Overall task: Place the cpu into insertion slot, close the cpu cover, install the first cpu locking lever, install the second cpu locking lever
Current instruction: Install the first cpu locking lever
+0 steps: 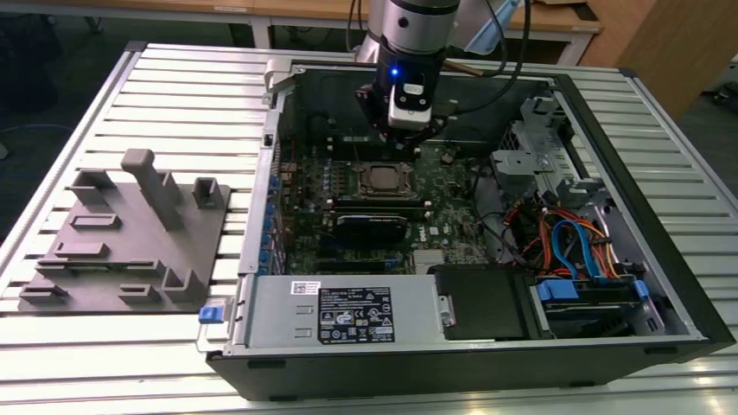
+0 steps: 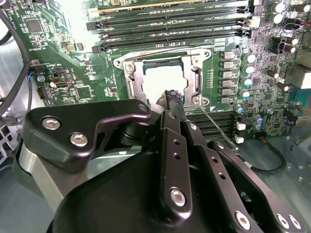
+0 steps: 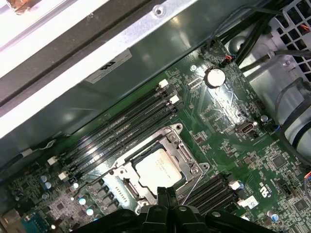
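The cpu [image 2: 163, 81] [image 3: 158, 169] lies in the insertion slot [image 1: 384, 179] on the green board, its silver top showing through the window of the cpu cover [image 2: 197, 80] [image 3: 181, 145], which lies flat over it. My gripper [image 2: 172, 97] [image 3: 165, 192] [image 1: 406, 143] is shut with nothing between its fingers, and its tips hover at the socket's edge, just over one corner of the cover. A thin wire locking lever [image 2: 221, 127] [image 3: 193, 184] juts out at a slant from that corner, beside the tips. Another lever wire [image 2: 160, 50] runs along the socket's opposite side.
Long black memory slots [image 2: 170, 22] [image 3: 121, 126] flank the socket. In the exterior view the open computer case [image 1: 645, 259] holds a drive cage, cables and a power supply [image 1: 346, 311]. A grey fixture block [image 1: 127, 233] sits on the slatted table at the exterior view's left.
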Action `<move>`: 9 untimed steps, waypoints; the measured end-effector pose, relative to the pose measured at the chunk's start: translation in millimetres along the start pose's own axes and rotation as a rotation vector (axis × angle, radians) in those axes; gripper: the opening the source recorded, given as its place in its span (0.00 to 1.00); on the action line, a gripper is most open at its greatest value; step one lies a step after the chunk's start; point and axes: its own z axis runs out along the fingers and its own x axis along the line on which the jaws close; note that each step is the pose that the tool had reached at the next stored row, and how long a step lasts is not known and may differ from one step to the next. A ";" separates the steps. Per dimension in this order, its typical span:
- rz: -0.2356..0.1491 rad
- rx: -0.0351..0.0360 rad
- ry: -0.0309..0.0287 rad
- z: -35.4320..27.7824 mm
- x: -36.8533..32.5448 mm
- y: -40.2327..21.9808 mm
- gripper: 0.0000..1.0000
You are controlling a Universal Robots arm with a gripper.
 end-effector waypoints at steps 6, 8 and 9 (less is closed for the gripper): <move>-0.012 0.0001 -0.0003 0.0 0.0 0.0 0.11; -0.017 0.0001 -0.0004 0.0 0.0 0.0 0.11; -0.019 0.0002 -0.0005 0.0 0.0 0.0 0.11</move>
